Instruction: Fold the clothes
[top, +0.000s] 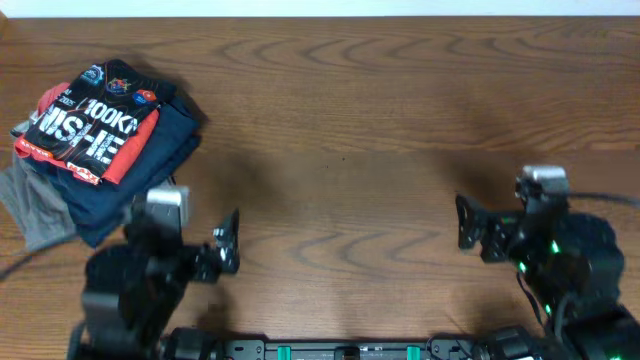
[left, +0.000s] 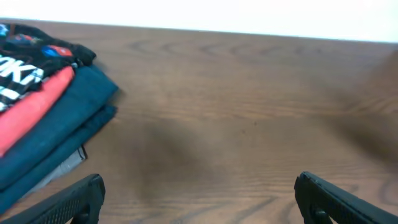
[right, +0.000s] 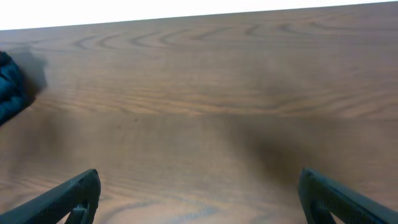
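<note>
The black jersey (top: 100, 112) with white lettering and small colourful logos lies folded on top of a pile of clothes at the table's far left. Its edge shows in the left wrist view (left: 34, 53). My left gripper (top: 228, 245) is open and empty, raised at the front left, to the right of the pile; in the left wrist view (left: 199, 193) its fingers stand wide apart over bare wood. My right gripper (top: 468, 225) is open and empty at the front right, and its fingers are wide apart in the right wrist view (right: 199, 190).
Under the jersey lie a folded red shirt (top: 125, 150), a navy garment (top: 165, 150) and a grey one (top: 30, 205). The wooden table (top: 360, 120) stretches to the right of the pile. A dark corner of the pile shows in the right wrist view (right: 9, 87).
</note>
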